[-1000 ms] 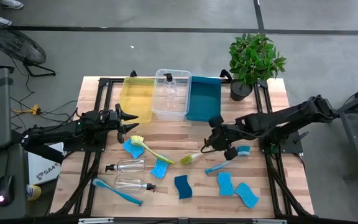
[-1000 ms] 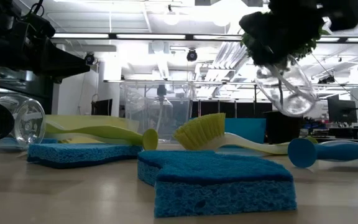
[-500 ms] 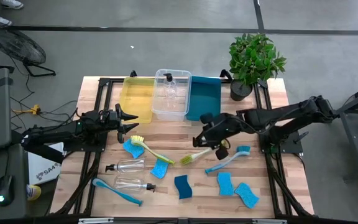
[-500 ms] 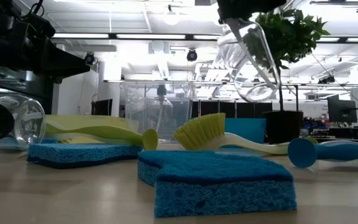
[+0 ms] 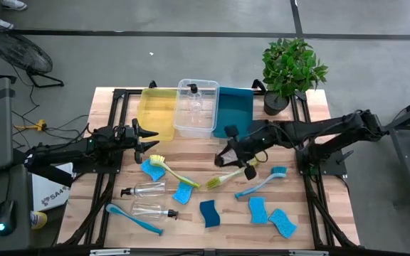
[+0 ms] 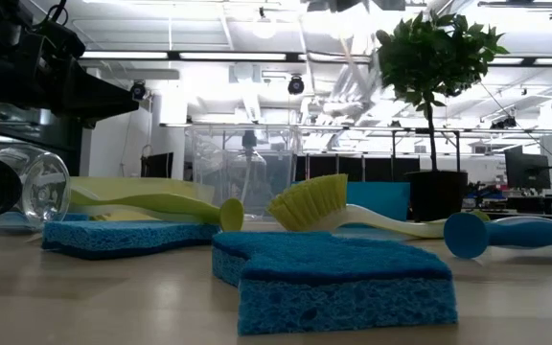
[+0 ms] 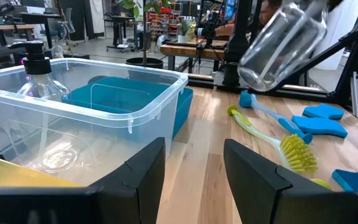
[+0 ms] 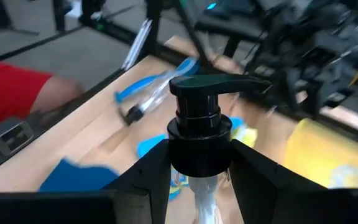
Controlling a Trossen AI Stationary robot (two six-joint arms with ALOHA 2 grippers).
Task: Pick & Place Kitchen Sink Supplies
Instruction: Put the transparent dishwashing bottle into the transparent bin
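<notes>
My right gripper (image 8: 199,171) clamps a pump bottle (image 8: 205,146) by its neck, lifted off the table just beside the teal bin (image 5: 235,111). My left gripper (image 7: 191,177) waits near the yellow bin (image 5: 156,112), fingers apart and holding nothing.

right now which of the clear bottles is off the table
The pump bottle clamped in the right gripper, up in the air near the teal bin. Another stands in the clear bin; two lie on the table.
</notes>
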